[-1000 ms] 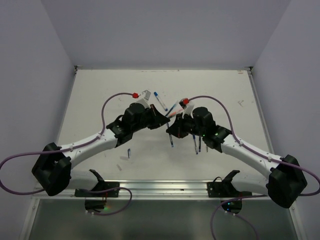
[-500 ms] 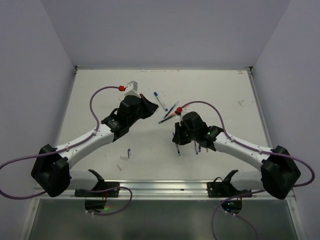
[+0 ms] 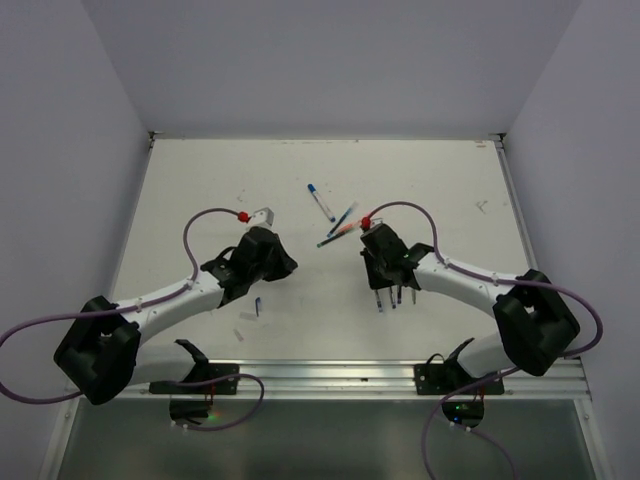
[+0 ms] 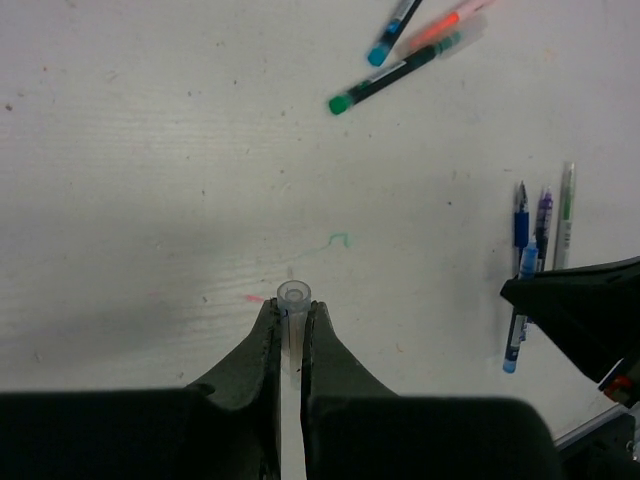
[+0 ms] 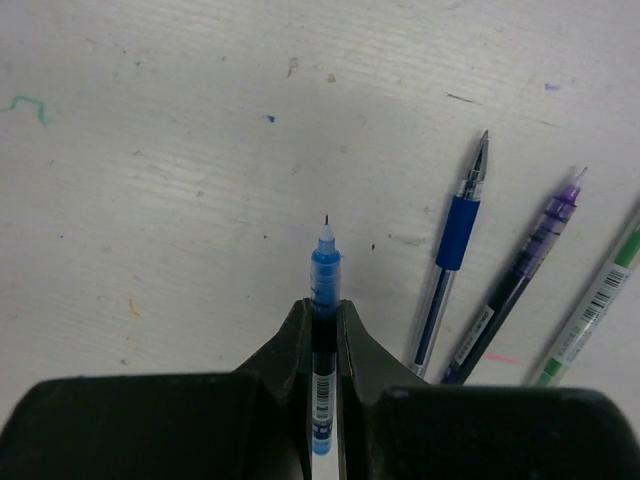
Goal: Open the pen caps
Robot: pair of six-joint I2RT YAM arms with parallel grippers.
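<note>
My left gripper [image 4: 293, 305] is shut on a small translucent pen cap [image 4: 293, 296], whose open end points away from me; in the top view the gripper [image 3: 283, 262] is left of centre. My right gripper [image 5: 323, 305] is shut on a blue stick pen [image 5: 324, 268] with its bare tip forward, low over the table; in the top view the gripper [image 3: 383, 288] is right of centre. Three capped pens lie mid-table: a blue-tipped one [image 4: 395, 28], an orange-red one [image 4: 440, 25] and a green one [image 4: 395, 75].
Three uncapped pens lie side by side right of my right gripper: blue [image 5: 455, 245], purple [image 5: 520, 275] and green [image 5: 600, 290]. A small dark cap [image 3: 258, 307] lies near the left arm. Another blue-tipped pen [image 3: 320, 201] lies further back.
The two grippers were close together at mid-table; they have drawn apart and back toward the near edge, the left with the cap, the right with the bare pen.
</note>
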